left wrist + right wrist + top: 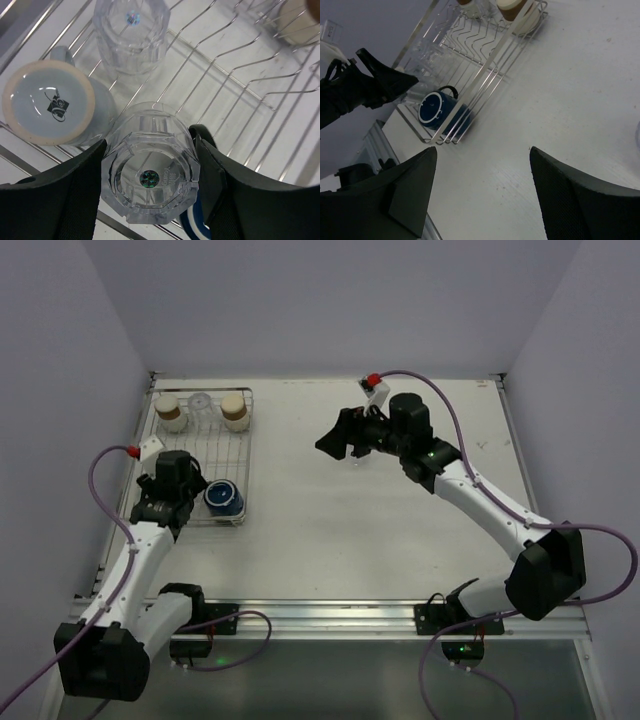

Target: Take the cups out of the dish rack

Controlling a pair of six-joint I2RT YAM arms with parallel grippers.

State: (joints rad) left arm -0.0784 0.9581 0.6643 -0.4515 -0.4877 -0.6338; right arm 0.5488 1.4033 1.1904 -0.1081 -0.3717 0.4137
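Observation:
The dish rack (215, 445) stands at the table's left. In it are two tan cups (171, 412) (234, 410), a clear tumbler (201, 403) between them and a navy mug (223, 498) at its near right corner. My left gripper (165, 502) is down in the rack. In the left wrist view its fingers (65, 200) press both sides of an upside-down clear ridged tumbler (150, 182). Beside it are a pale blue cup (47, 102), upside down, and another clear tumbler (132, 35). My right gripper (335, 440) hangs open and empty (482, 150) over the table's middle.
The navy mug (437, 107) and the rack's wire side (485, 65) show in the right wrist view, with my left arm (370, 85) behind them. Grey walls close the table at the left, back and right. A metal rail runs along the near edge (330, 615).

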